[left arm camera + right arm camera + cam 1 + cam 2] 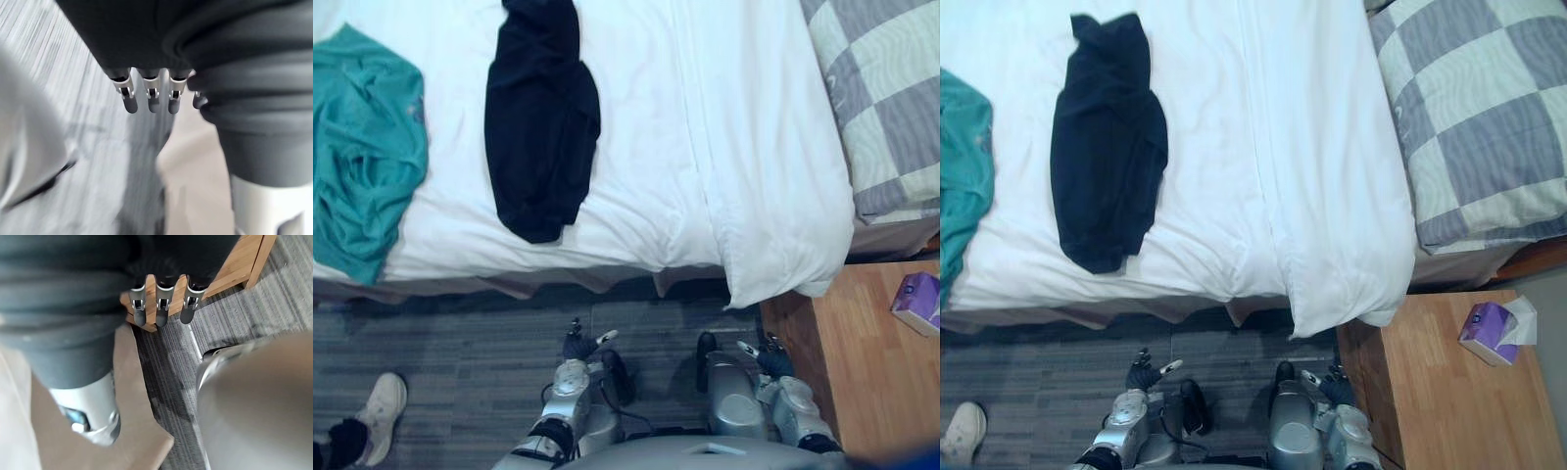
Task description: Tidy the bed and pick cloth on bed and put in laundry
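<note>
Black cloth [541,127] lies on the bed [705,147], its long axis running away from the robot, straight ahead of the nearer left robot hand [579,345]. That and the right robot hand [770,358] hang low, fingers relaxed, empty.

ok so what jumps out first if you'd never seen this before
The black garment lies sprawled mid-bed on the white duvet, with a teal garment crumpled at the robot's left edge. To the right sit grey-checked bedding and a purple tissue box on the wooden nightstand.
</note>
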